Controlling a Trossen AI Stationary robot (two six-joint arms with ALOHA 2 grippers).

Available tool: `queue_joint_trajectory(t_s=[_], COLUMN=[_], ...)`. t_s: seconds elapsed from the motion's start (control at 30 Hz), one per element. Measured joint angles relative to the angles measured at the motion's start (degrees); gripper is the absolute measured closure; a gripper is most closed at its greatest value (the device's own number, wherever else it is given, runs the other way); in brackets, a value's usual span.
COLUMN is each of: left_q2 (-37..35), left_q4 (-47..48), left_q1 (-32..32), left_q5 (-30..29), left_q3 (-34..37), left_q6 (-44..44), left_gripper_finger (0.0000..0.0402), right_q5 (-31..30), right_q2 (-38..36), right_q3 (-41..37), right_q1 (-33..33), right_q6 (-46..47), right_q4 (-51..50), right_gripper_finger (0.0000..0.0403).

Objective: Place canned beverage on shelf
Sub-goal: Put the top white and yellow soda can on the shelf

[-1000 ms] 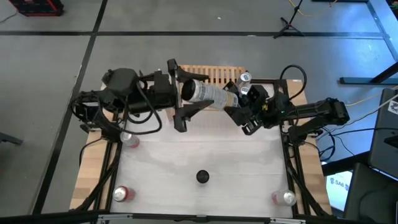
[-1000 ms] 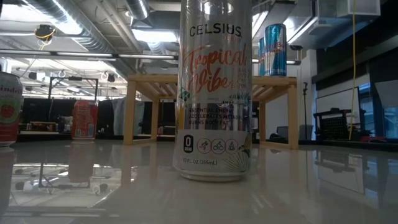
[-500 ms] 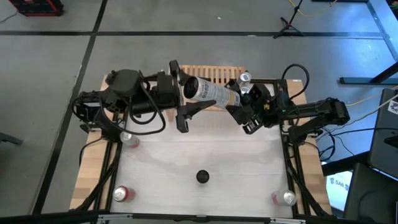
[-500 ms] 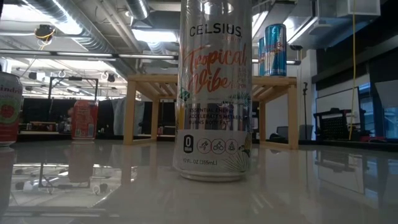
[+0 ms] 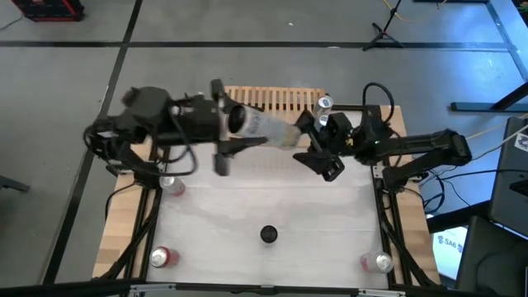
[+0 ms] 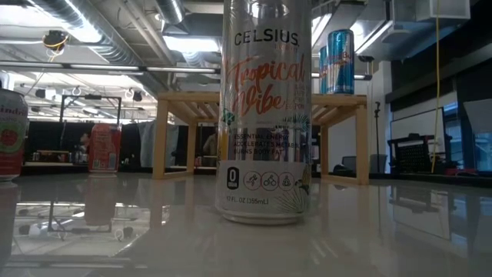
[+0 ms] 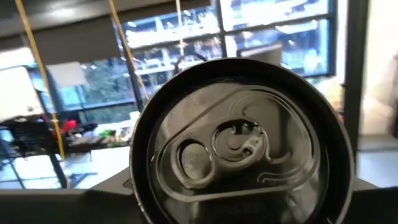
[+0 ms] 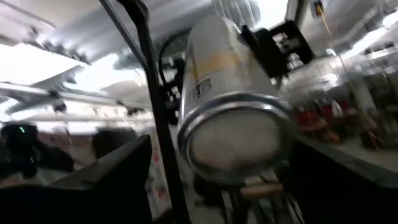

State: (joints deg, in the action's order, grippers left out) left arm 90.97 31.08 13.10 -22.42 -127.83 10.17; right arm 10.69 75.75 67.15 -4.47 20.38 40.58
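A silver can (image 5: 272,130) lies level in the air in front of the light-wood shelf (image 5: 280,92). My left gripper (image 5: 254,124) is shut on the end with the pull tab, and the can top (image 7: 239,140) fills the left wrist view. My right gripper (image 5: 312,145) is open just off the can's bottom (image 8: 233,143), with a finger on either side and a gap to each. On the shelf's right end a blue can (image 5: 324,104) stands upright, also visible in the low view (image 6: 340,61). My left gripper pinches the can's side wall near its top end (image 5: 239,122) between its two fingers. The fingers come level from the table's left and lie along the can. The can is lifted clear and lies about level, its bottom toward the right arm.
A tall Celsius can (image 5: 269,234) stands on the table's middle, close in front of the low camera (image 6: 265,115). Three more cans stand at the left (image 5: 169,183), near left (image 5: 159,257) and near right (image 5: 378,262). The shelf top (image 6: 261,98) is bare left of the blue can.
My right gripper has opened and let go of the can's bottom end, tipping its fingers upward. My left gripper has drawn back toward the table's left edge with the can, which stays level and now hangs from that gripper alone.
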Motion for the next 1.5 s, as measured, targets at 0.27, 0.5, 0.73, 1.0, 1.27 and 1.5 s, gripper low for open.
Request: queue_joint_trajectory(t_s=[0.27,0.5,0.73,1.0,1.27,1.5], left_q2=[-3.90,-2.22,-1.71,-1.84,-1.97,-1.96], left_q4=[26.62,40.20,24.75,9.12,-5.42,-14.84], left_q1=[-0.11,-0.15,-0.73,-3.56,-4.46,-4.48], left_q5=[2.00,3.61,11.99,16.55,17.61,18.04], left_q3=[-0.24,7.19,25.91,42.05,54.46,63.13], left_q6=[-9.44,-14.78,-12.61,-7.64,-1.58,-0.54], left_gripper_finger=[0.0168,0.0166,0.0165,0.0165,0.0164,0.0164], right_q5=[2.07,-8.44,-19.15,-26.67,-27.60,-29.47], right_q2=[-9.89,-11.23,-9.06,-7.57,-2.03,1.41], right_q3=[0.00,-0.40,-2.55,-3.11,-3.17,-3.17], right_q1=[-0.62,-8.02,-13.87,-18.88,-20.04,-19.93], right_q6=[3.52,4.80,6.19,9.58,12.33,12.81], right_q4=[-32.15,-45.18,-45.17,-48.05,-51.01,-49.56], right_gripper_finger=[0.0098,0.0109,0.0109,0.0109,0.0109,0.0109])
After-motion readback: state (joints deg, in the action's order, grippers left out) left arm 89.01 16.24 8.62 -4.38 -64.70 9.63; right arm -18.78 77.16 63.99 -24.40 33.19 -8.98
